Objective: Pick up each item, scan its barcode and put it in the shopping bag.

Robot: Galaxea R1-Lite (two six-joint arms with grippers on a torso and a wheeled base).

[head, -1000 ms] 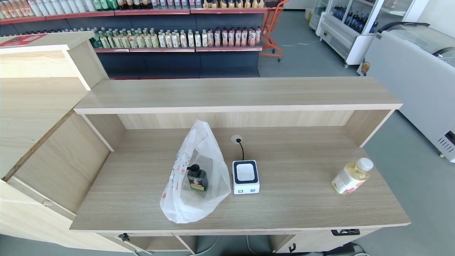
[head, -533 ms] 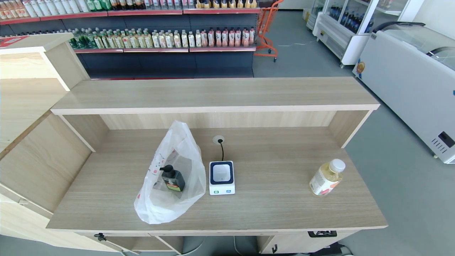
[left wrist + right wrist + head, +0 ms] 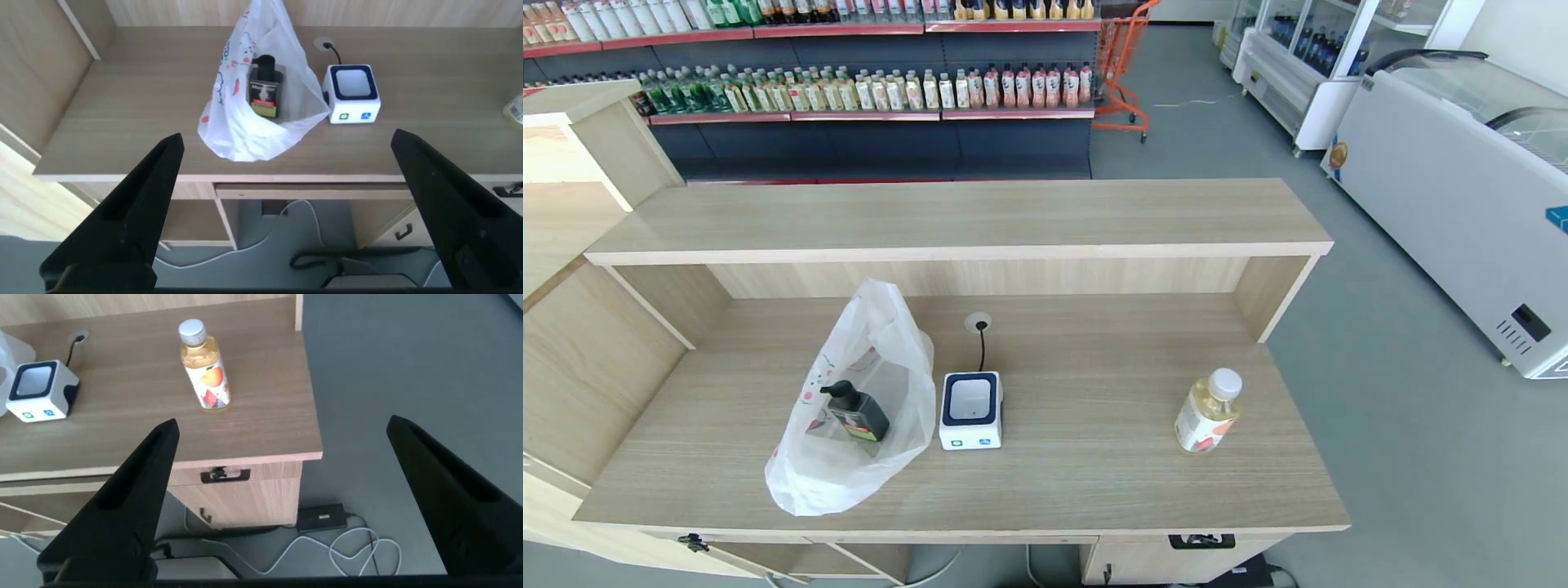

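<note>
Bottle: the bottle (image 3: 1209,411) of yellowish drink stands upright toward the right end of the counter (image 3: 1094,482), white cap (image 3: 1225,382) on, well apart from everything else.
Right gripper: the right gripper (image 3: 283,426) hangs back off the counter's front edge with its fingers spread wide and nothing between them. The bottle sits ahead of it on the wood.
Scanner: the scanner (image 3: 970,399) is mid-counter, window facing up, just beside the bag.
Shopping bag: the shopping bag (image 3: 849,425) stands on the left half with its mouth up. A dark pump bottle (image 3: 858,412) is inside already, so I'd guess that one's done.
Left gripper: the left gripper (image 3: 288,143) is also wide open and empty, back off the front edge on the bag's side.
Step in hand: looks like the approach to the drink bottle – it's the only item out.
How to do it well: I'd grab the body below the shoulder, not the cap, and keep it upright. Can't tell where the barcode is on the label (image 3: 211,382), so leave the label uncovered and expect to roll the bottle over the scanner window.
Watch out: round plastic near the counter end – a sideways nudge could tip it off.
</note>
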